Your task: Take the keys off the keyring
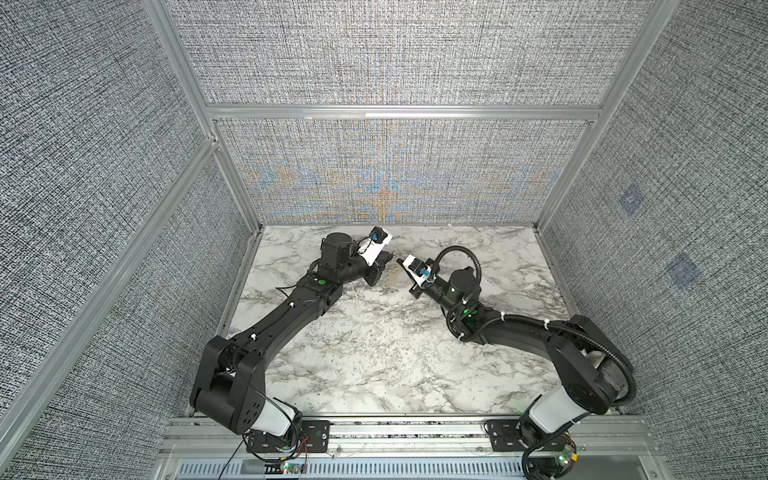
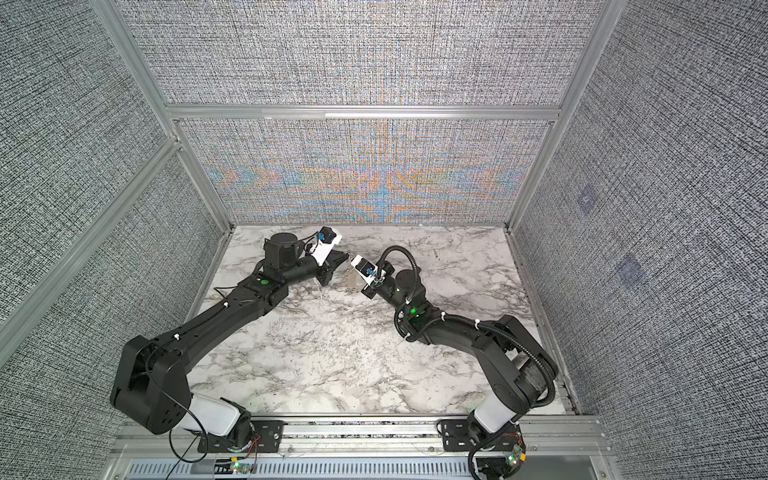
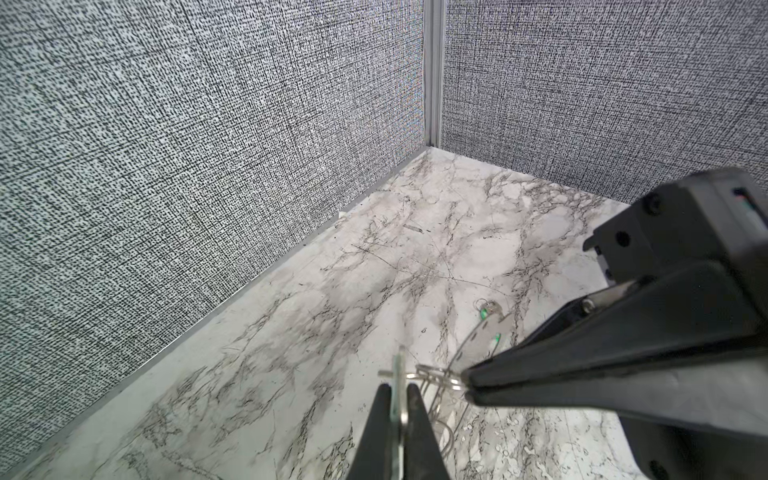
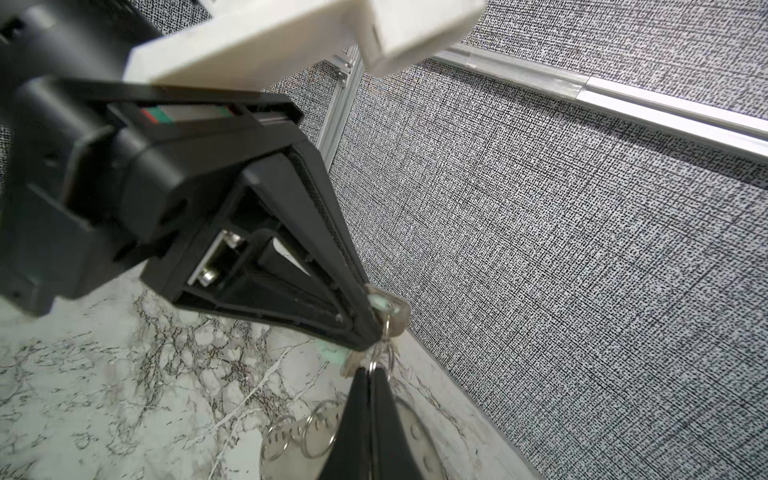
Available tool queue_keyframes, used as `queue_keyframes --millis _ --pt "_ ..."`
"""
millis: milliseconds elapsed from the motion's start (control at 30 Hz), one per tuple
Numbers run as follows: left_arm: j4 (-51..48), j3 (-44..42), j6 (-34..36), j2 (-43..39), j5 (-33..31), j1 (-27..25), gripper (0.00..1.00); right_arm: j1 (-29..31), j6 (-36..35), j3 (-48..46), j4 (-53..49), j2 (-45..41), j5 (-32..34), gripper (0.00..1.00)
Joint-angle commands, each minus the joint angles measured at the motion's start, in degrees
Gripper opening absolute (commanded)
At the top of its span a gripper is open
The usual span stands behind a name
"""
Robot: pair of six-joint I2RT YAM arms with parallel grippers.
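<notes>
Left fingers: almost fully closed, pinching a thin flat silver key seen edge-on, with its end poking out past the tips.
Right fingers: pressed fully together and clamped on a wire loop of the keyring, their tip just beside the left tips.
Key in the right wrist view: it stuck out of the left tips and showed a pale green patch, with a small ring threaded through it.
Keyring: thin silver-grey wire loops bunched between the two tips. It was blurred, so its full outline could not be made out.
Other keys: flat silver pieces with rows of small holes, hanging on round rings below the right fingers.
Place: in both top views the two tips met over the back part of the marble desk, close to the rear wall.
Contact with desk: the pinched parts were raised; whether the lowest pieces touched the desk could not be told.
</notes>
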Motion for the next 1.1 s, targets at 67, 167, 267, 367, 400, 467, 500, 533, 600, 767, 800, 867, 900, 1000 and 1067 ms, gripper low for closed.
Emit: queue_keyframes --millis 67,167,267,367,400,467,500,533,600,767,800,867,900,1000,1067 --pt "3.1 0.3 -2.2 -1.2 -0.8 0.1 0.00 0.0 1.8 1.1 -1.2 1.1 0.0 0.00" --pt "2.6 0.2 -2.2 -1.1 -1.0 0.0 0.00 0.0 2.6 1.7 -1.0 1.7 -0.4 0.06" --pt "2.2 0.5 -2.1 -0.9 -1.8 -0.1 0.00 0.0 3.1 2.0 -0.6 1.9 -1.9 0.12" --pt "2.0 0.8 -1.9 -0.8 -2.5 -0.1 0.00 0.2 3.7 2.8 -2.4 2.0 -2.9 0.17" --pt "1.9 0.9 -1.8 -0.8 -2.6 -0.2 0.00 0.2 3.7 3.0 -3.0 2.0 -2.8 0.19" --pt "1.7 1.3 -1.8 -0.6 -2.8 -0.2 0.00 0.3 4.4 3.4 -3.3 2.2 -1.7 0.23" --pt "1.6 1.4 -1.8 -0.6 -3.0 -0.2 0.00 0.3 4.6 3.5 -3.3 2.3 -0.9 0.24" --pt "1.5 1.6 -1.8 -0.5 -3.1 -0.2 0.00 0.3 4.9 3.4 -3.2 2.3 -0.3 0.24" --pt "1.3 1.8 -1.7 -0.5 -3.4 -0.4 0.00 0.5 5.3 3.6 -3.5 2.4 0.8 0.25" --pt "0.8 2.2 -1.4 -0.2 -3.8 -1.0 0.00 1.0 4.8 4.8 -4.7 2.5 5.2 0.25" --pt "0.7 2.4 -1.4 0.0 -4.0 -1.1 0.00 1.0 4.7 4.9 -4.9 2.5 5.8 0.25" --pt "0.5 2.6 -1.2 0.1 -4.1 -1.3 0.00 1.0 4.6 5.3 -5.3 2.4 7.3 0.25" --pt "0.5 2.6 -1.3 0.0 -4.2 -1.4 0.00 1.1 4.6 5.3 -5.3 2.4 7.9 0.25" --pt "0.3 2.8 -1.0 0.2 -4.3 -1.7 0.00 1.2 4.6 5.3 -5.6 2.4 10.1 0.25" --pt "0.1 2.8 -0.9 0.2 -4.3 -1.9 0.00 1.3 4.6 5.3 -5.6 2.4 11.0 0.25"
